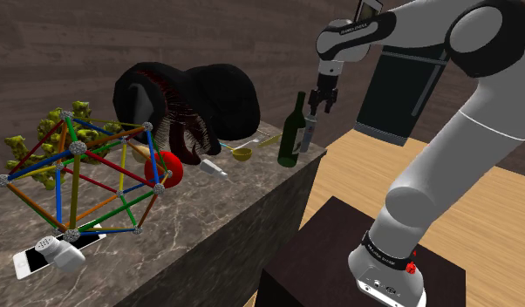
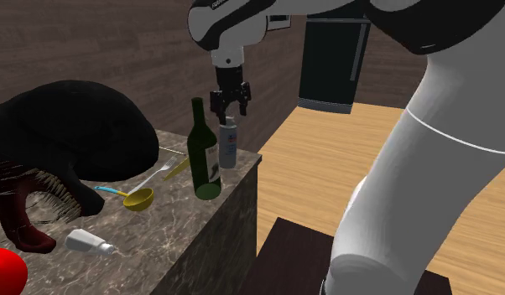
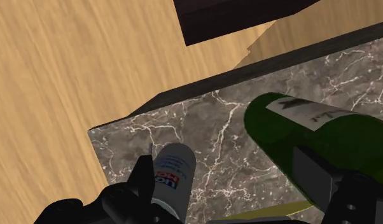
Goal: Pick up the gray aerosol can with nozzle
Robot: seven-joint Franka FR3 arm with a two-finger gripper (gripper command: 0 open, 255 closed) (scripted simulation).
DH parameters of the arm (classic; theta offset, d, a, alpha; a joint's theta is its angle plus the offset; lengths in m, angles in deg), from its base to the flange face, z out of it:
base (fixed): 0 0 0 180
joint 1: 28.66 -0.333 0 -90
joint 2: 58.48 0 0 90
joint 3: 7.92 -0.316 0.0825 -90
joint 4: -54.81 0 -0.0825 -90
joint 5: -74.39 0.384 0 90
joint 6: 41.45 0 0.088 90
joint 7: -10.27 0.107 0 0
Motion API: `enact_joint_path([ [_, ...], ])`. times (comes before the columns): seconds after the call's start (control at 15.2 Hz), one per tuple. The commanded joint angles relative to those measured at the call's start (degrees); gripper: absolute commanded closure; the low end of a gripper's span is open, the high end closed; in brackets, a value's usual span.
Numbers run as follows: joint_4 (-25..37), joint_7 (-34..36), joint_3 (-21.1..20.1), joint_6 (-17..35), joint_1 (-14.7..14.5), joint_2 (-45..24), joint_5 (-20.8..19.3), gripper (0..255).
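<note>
The gray aerosol can [image 2: 229,144], with a white and blue label, is upright near the corner of the marble counter [image 2: 179,226]. It also shows as a slim can [image 1: 308,133] to the right of the green bottle. My black gripper [image 2: 230,105] hangs straight down over the can's top, and the gripper [image 1: 323,105] is level with the nozzle. In the wrist view the gripper [image 3: 228,184] is open. The can [image 3: 174,175] lies between the fingers, close against one finger [image 3: 143,178], while the other finger [image 3: 314,178] stays far from it.
A green wine bottle [image 2: 205,155] stands right beside the can. A yellow ladle [image 2: 138,199], a fork [image 2: 163,170], a big black shape [image 1: 187,100], a red ball [image 1: 169,166] and a coloured rod frame [image 1: 78,174] crowd the counter. Beyond the counter's edge lies a wooden floor [image 2: 343,168] with a dark cabinet [image 1: 398,87].
</note>
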Motion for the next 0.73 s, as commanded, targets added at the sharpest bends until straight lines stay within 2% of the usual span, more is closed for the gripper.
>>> enact_joint_path([
  [0.0,3.3,-2.5,1.8,0.4,0.7,-3.9,1.8,0],
  [0.26,11.3,-7.6,4.5,0.4,2.7,-13.1,6.7,0],
  [0.66,8.8,-8.2,4.5,4.1,3.0,-14.4,7.4,0],
])
